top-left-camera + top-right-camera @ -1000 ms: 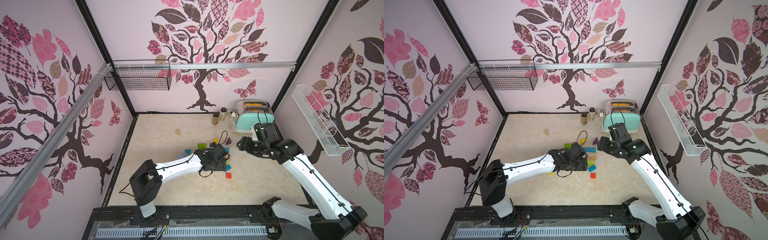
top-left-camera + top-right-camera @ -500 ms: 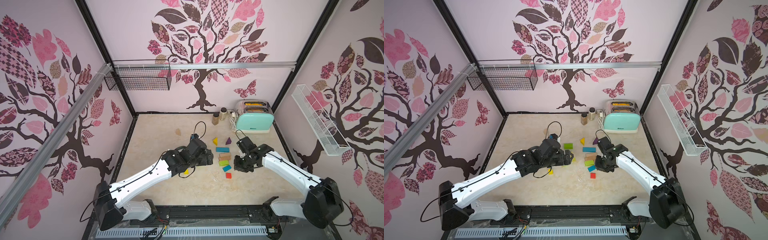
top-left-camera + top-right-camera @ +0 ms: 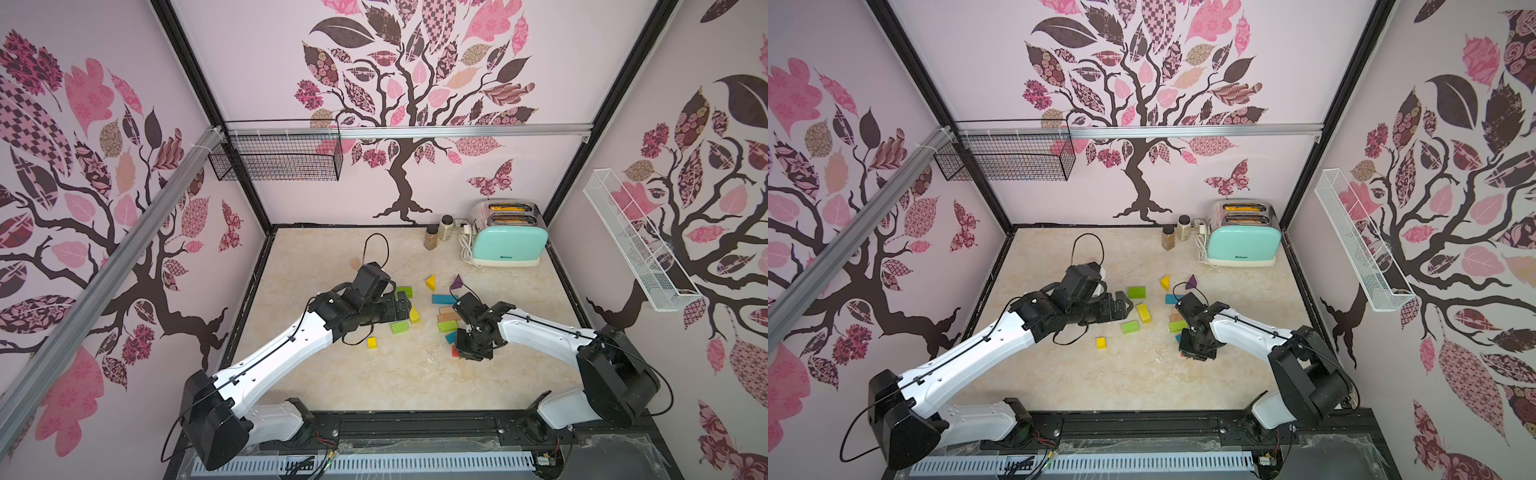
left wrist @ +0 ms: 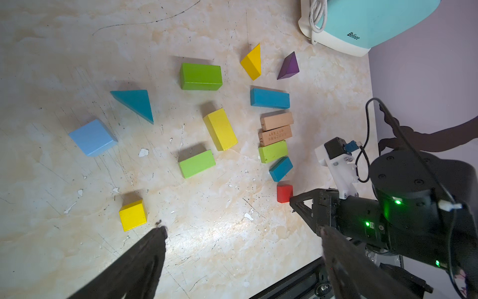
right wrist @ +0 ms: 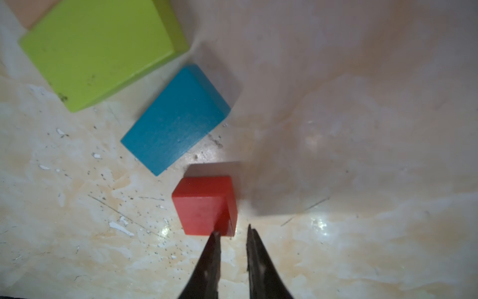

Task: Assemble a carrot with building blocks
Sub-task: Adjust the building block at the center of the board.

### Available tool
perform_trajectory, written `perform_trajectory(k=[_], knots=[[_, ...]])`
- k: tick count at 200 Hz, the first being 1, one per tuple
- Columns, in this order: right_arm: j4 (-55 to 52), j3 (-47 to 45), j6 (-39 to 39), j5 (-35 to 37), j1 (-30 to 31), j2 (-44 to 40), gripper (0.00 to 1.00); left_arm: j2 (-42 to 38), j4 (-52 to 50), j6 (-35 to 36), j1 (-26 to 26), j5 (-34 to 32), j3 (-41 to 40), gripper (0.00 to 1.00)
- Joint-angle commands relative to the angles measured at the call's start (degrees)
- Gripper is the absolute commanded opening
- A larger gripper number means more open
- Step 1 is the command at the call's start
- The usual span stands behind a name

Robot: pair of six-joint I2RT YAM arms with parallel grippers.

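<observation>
K: Marble tabletop [image 4: 77, 38], scuffed, blocks strewn mid-table. Where does the red cube [image 5: 204, 204] lie?

R: At the near end of a loose line. Teal block [image 5: 176, 121] comes next, the green block [image 5: 98, 51] beyond it, tan bars [image 4: 276, 121] further on. The line runs from the robot's side toward the toaster [image 3: 509, 245].

K: Right gripper [image 5: 232, 230]?

R: Tips low at the cube's face, on the side away from the teal block. The cube sits just ahead of them, shifted a little toward one fingertip [image 5: 214, 238], which looks to touch its lower edge. Jaws are drawn close with a thin gap, nothing between them.

K: Could it grasp from there?

R: Judging not. The gap looks narrower than the cube, so it would need to spread first. The pose reads more like a nudge along the line's long axis, toward the teal block, which lies skewed and just apart from the cube.

K: Left gripper [image 4: 241, 229]?

R: Spread fully wide, empty, up off the table near the yellow bar [image 4: 219, 129], well apart from the cube. The right arm is the nearer by far.
</observation>
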Motion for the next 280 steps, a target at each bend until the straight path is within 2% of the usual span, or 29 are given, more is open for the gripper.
perform_trajectory(k=[1,85,147,170,220,280], knots=[[1.96,0.46,1.18,0.22,1.1,1.86,0.23,-0.97,-0.22,1.06,0.29,1.51,-0.47,0.98],[0.25,1.42,0.67,5.97,1.62,3.82,0.26,-2.28,0.65,-0.99,0.49,1.27,-2.48,0.98],[-6.86,5.67,-2.47,7.85,2.38,-4.79,0.29,-3.96,2.26,-2.59,0.47,1.01,-4.36,0.98],[-8.04,6.2,-3.49,5.75,3.11,-6.36,0.3,-4.82,2.87,-3.13,0.46,0.77,-5.12,0.98],[-4.6,2.12,-3.39,1.85,5.41,-2.79,0.3,-5.3,2.3,-3.67,0.46,0.19,-5.8,0.98],[3.4,-0.6,-1.81,2.33,5.45,2.85,0.3,-4.31,1.84,-3.34,0.46,0.32,-5.08,0.98]])
